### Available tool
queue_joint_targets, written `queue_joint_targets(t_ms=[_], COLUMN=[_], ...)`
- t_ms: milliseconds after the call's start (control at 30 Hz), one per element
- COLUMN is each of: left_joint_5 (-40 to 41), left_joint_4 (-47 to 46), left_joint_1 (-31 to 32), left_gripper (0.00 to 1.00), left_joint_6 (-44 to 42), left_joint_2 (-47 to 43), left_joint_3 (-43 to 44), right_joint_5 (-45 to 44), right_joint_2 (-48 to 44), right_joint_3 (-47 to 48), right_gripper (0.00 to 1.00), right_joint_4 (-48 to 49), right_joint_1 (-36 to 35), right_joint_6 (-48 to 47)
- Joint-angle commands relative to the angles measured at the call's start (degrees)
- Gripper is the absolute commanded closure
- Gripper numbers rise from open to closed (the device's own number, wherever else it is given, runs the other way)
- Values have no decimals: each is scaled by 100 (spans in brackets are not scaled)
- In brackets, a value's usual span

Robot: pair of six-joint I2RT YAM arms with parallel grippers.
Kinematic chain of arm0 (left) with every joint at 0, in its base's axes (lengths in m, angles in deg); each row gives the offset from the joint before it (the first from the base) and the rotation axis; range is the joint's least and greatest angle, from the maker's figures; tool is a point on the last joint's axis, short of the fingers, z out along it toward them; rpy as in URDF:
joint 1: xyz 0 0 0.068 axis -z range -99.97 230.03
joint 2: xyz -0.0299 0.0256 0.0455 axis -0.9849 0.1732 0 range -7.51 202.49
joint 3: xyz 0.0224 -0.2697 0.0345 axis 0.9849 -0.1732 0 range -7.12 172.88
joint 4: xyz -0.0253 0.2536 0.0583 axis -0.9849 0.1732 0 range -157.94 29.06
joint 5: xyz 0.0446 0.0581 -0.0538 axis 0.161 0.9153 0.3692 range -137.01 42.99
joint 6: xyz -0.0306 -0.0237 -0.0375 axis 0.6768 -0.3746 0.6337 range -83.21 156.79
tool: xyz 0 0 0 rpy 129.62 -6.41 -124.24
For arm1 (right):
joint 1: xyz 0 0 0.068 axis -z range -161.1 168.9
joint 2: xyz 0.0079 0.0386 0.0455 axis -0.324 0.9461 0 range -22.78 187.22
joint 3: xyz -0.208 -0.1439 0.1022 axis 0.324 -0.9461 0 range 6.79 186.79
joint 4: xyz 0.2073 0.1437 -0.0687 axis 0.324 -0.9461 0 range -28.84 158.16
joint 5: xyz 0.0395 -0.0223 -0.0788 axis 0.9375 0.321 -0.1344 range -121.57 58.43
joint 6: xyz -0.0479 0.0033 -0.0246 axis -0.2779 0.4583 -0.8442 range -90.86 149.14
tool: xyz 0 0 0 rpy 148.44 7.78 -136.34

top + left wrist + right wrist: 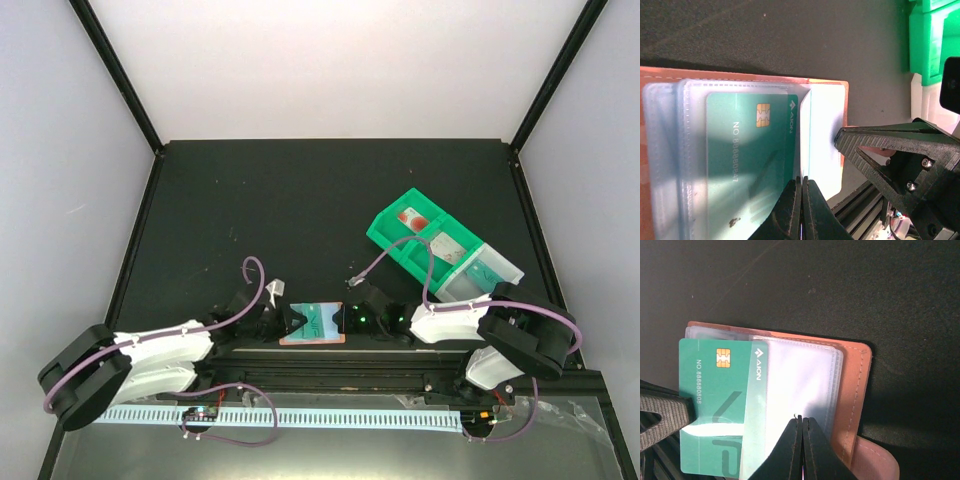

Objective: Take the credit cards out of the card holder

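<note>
The salmon-orange card holder [313, 339] [740, 75] [858, 390] lies open near the table's front edge, between my two grippers. A teal credit card [318, 318] [750, 150] [710, 385] sits in its clear pockets; in the right wrist view its left end reaches just past them. My left gripper [297, 320] [802, 181] is shut, its tips at the card's right edge. My right gripper [350, 318] [802, 420] is shut, its tips on the clear pocket. I see nothing between either pair of fingers. No other card can be made out in the holder.
A green plastic bin [430, 245] [932, 40] with a clear part lies at the right, behind the right arm. A black rail [330, 365] runs along the table's front edge, just near of the card holder. The holder's pale tab [875, 460] lies at its right end.
</note>
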Motion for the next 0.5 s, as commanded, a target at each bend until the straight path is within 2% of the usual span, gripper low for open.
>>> queue_joint_targets(t_ms=[0, 267, 467], left_joint_5=[401, 732, 1018], left_joint_4=[552, 1198, 1743], left_joint_1=[6, -6, -24], left_gripper=[99, 98, 98], left_joint_6=[-84, -70, 18], left_joint_2=[-315, -1165, -2075], left_joint_3=[-38, -25, 106], right_joint_5=[-320, -390, -353], right_joint_2=[124, -448, -1303], right_joint_3=[-38, 98, 167], right_gripper=[99, 91, 76], right_joint_4=[-751, -1013, -975], right_joint_1=[20, 19, 20], right_joint_6=[-101, -266, -313])
